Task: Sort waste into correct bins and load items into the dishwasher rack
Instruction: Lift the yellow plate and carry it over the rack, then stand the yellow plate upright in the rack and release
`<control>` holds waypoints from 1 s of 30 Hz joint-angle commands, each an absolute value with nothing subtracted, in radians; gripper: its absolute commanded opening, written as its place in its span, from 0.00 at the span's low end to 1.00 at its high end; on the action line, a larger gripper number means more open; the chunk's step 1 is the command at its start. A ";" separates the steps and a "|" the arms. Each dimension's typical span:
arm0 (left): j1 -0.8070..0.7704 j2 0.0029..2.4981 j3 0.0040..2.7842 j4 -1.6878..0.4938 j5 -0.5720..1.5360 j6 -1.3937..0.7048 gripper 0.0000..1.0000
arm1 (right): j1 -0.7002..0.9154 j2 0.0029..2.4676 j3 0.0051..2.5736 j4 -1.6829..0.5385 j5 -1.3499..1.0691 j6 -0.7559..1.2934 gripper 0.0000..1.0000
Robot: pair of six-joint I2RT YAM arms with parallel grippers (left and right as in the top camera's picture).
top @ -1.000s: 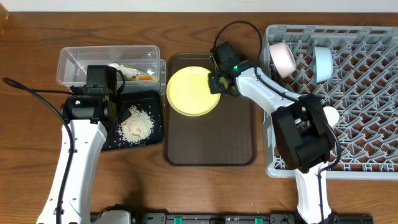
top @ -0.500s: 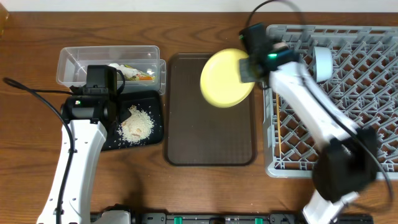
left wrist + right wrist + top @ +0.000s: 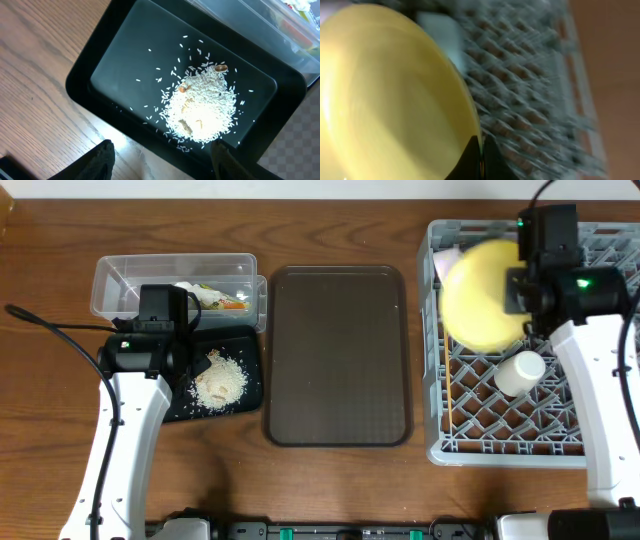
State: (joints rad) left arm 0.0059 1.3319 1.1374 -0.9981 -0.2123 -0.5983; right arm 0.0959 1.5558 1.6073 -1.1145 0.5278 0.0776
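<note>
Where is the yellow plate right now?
In the overhead view the yellow plate is on the right, held by the right arm's fingers over the grey rack's left part, near a small white cup.

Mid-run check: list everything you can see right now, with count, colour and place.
clear tub: 1, clear, far left
wrapper scrap: 1, white with green and orange bits, inside the clear tub
black tray: 1, black, just in front of the tub
rice: 1 heap plus stray grains, white, in the black tray
serving tray: 1, dark brown, centre
rack: 1, grey, right
plate: 1, yellow, held over the rack's left side
cup: 1, pale, in the rack
bowl: 1 seen, pale, mostly behind the plate
chopsticks: count unclear, wooden, along the rack's left edge
left gripper: jaws open, over the black tray
right gripper: jaws shut on the plate's rim
</note>
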 commanded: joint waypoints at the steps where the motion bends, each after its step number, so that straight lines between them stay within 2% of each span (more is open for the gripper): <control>1: 0.011 1.319 1.128 -1.001 -0.217 -0.589 0.64 | 0.075 1.545 1.606 -1.148 0.723 0.009 0.01; 13: 0.011 1.319 1.128 -1.002 -0.217 -0.589 0.64 | 0.090 1.545 1.524 -1.140 0.699 0.014 0.01; 25: 0.011 1.319 1.128 -1.002 -0.217 -0.589 0.64 | 0.165 1.545 1.370 -0.915 0.626 0.022 0.02; 28: 0.011 1.319 1.128 -1.002 -0.217 -0.589 0.64 | 0.184 1.545 1.365 -0.868 0.529 0.036 0.08; 30: 0.011 1.319 1.128 -1.002 -0.217 -0.589 0.64 | 0.189 1.545 1.365 -0.846 0.460 0.064 0.17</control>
